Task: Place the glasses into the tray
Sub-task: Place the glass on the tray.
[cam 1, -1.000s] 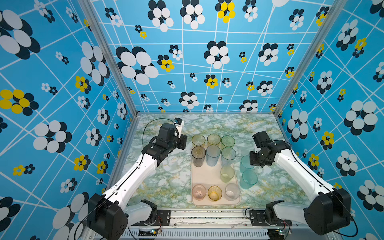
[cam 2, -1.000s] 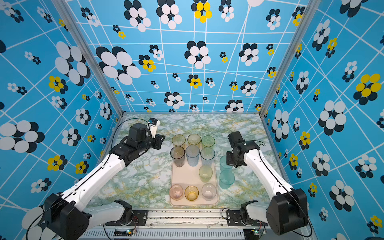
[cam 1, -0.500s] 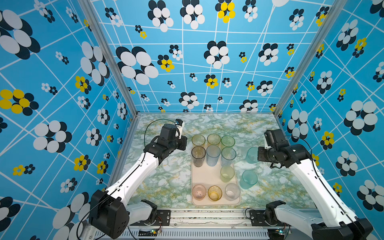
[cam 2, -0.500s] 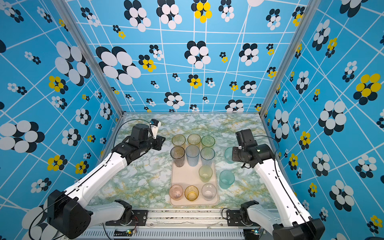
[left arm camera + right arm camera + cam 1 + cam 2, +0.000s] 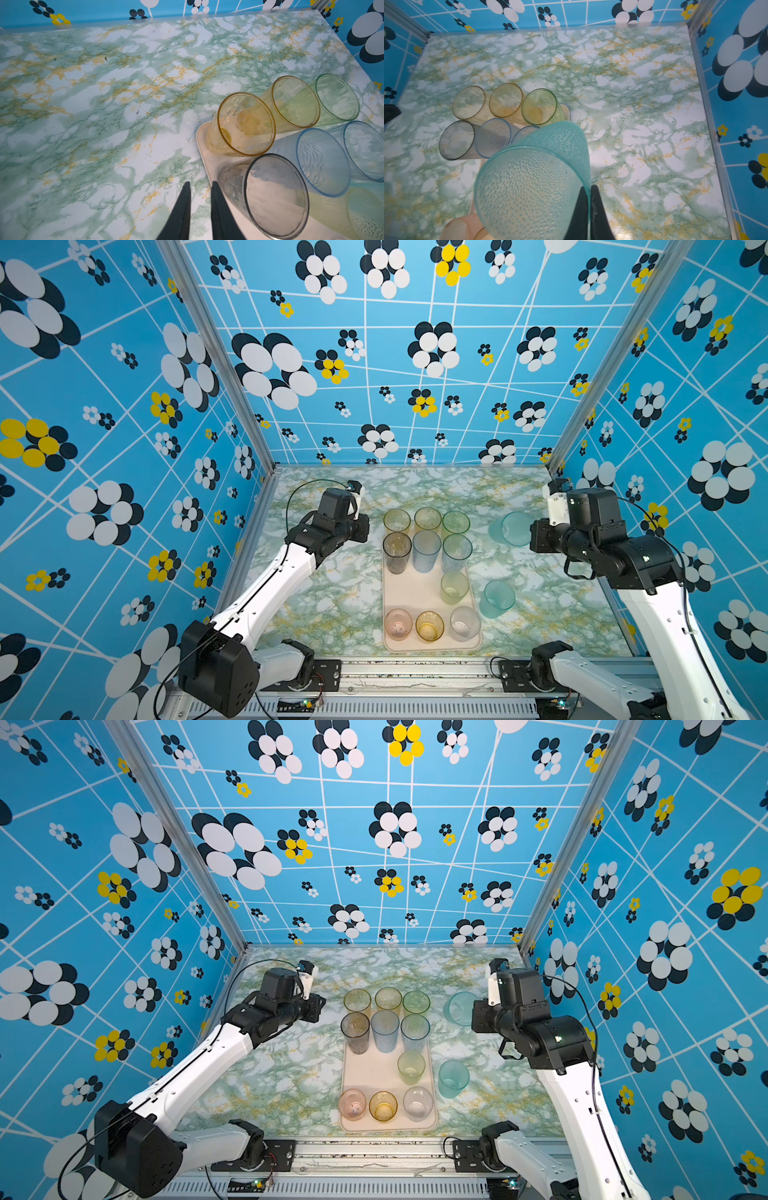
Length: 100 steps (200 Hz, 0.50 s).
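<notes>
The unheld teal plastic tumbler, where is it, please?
In both top views the teal tumbler stands off the cream plastic tray's right edge, beside the yellow-green tumbler.

Teal tumbler point(image 5: 529, 187) cut by frame edge, pink tumbler point(image 5: 458, 228) blurred, cropped

The left arm point(image 5: 270, 593) and right arm point(image 5: 669, 626) are built alike: long, smooth white shells joined by chunky matte-black joint housings, with a large boxy black motor block point(image 5: 216, 672) at 7 o'clock in a top view. A thin black cable point(image 5: 289, 502) arcs above the left wrist, beside a small white camera bracket point(image 5: 358, 499). A tiny green light point(image 5: 645, 559) glows on the right arm's black housing. The left hand point(image 5: 199, 207) and right hand point(image 5: 589, 212) end in slim, tapering black fingers point(image 5: 182, 212).
</notes>
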Available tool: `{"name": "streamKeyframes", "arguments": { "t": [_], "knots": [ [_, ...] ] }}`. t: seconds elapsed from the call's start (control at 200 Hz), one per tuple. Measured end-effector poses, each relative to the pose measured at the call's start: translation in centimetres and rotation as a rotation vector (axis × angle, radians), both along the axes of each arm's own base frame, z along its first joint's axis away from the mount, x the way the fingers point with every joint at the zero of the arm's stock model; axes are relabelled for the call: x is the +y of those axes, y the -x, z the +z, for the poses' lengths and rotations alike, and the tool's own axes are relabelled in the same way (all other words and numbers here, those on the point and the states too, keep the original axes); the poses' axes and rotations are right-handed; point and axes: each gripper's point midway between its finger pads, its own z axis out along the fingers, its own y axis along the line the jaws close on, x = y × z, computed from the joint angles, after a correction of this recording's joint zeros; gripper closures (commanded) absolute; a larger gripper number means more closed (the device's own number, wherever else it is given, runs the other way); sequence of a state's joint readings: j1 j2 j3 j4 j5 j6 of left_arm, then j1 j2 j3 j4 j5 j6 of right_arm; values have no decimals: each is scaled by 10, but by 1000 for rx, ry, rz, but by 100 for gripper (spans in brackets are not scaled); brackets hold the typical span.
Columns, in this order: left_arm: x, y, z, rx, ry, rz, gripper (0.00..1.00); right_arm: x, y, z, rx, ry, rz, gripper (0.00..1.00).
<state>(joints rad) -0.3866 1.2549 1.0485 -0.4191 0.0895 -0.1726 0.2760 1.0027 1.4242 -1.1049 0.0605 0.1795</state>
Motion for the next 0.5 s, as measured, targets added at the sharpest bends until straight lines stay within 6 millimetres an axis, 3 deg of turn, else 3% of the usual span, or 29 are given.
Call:
{"name": "streamKeyframes", "arguments": {
  "t": [0.305, 0.43, 0.5],
  "knots": [
    [1, 2, 1, 18, 8, -2, 80, 90, 31, 1, 21, -74, 385, 100],
    [-1, 0, 10, 4, 24, -3, 80, 125, 34, -13, 65, -59, 497, 100],
    [-2, -1, 13, 0, 28, -5, 80, 142, 34, -30, 111, -36, 540, 100]
  ]
}}
